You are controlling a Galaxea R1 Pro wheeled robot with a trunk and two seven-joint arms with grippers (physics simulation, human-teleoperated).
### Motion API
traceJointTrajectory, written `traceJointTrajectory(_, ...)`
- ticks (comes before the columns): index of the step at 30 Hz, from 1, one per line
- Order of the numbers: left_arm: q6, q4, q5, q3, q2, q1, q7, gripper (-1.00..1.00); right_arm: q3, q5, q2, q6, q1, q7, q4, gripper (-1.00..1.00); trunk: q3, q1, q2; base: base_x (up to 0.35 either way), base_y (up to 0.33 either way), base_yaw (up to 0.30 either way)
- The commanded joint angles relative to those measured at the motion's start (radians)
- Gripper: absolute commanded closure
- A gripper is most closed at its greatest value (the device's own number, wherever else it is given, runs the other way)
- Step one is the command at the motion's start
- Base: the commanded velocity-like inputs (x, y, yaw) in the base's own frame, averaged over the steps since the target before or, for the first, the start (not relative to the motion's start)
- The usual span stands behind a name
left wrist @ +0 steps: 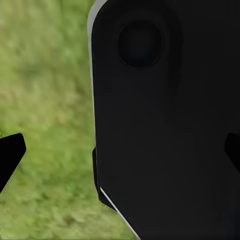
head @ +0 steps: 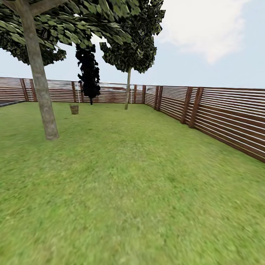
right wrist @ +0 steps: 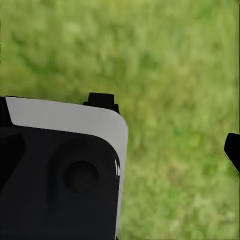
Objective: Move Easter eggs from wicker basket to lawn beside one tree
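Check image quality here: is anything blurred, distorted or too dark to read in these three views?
Head view: the near lawn is smeared, the fence rails bow slightly toward the edge, and the far wicker basket is tiny and soft, its contents unreadable. Left wrist view: a near-black robot part shows almost no detail against blurred grass. Right wrist view: grass is equally soft, with no cast shadows visible.

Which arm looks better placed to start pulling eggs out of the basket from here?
Neither yet. The wicker basket sits far off across the lawn, left of centre beyond the near tree. Approached straight on, the left arm would be slightly favoured.
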State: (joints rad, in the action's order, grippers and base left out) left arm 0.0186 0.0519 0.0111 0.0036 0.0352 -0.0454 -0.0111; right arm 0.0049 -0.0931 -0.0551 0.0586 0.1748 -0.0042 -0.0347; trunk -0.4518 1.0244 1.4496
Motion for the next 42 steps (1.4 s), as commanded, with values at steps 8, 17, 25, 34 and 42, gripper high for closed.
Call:
traceJointTrajectory(8, 0.001, 0.002, 0.001, 0.0, 0.0, -0.001, -0.001, -1.0, 0.0, -0.01, 0.0, 0.006, 0.002, 0.0, -0.004, -1.0, -0.001, 0.001, 0.0, 0.339, 0.0, 0.0)
traceJointTrajectory(17, 0.001, 0.002, 0.002, 0.0, -0.001, -0.001, -0.002, -1.0, 0.0, -0.01, 0.0, 0.006, 0.002, 0.0, -0.004, -1.0, -0.001, 0.001, 0.0, 0.339, 0.0, 0.0)
traceJointTrajectory(25, -0.001, 0.002, 0.002, 0.001, -0.001, -0.001, -0.003, -1.0, 0.0, -0.01, 0.0, 0.006, 0.002, 0.0, -0.004, -1.0, -0.001, 0.001, 0.0, 0.339, 0.0, 0.0)
traceJointTrajectory(34, -0.003, 0.002, 0.001, 0.001, 0.0, -0.001, -0.002, -1.0, 0.001, -0.011, 0.0, 0.006, 0.002, -0.001, -0.004, -1.0, -0.001, 0.001, 0.0, 0.339, 0.0, 0.0)
traceJointTrajectory(42, -0.159, 0.146, -0.094, 0.001, 0.004, 0.001, 0.005, -1.0, 0.005, -0.025, 0.002, -0.002, 0.002, -0.006, 0.004, -1.0, -0.001, 0.001, 0.0, 0.342, 0.0, 0.0)
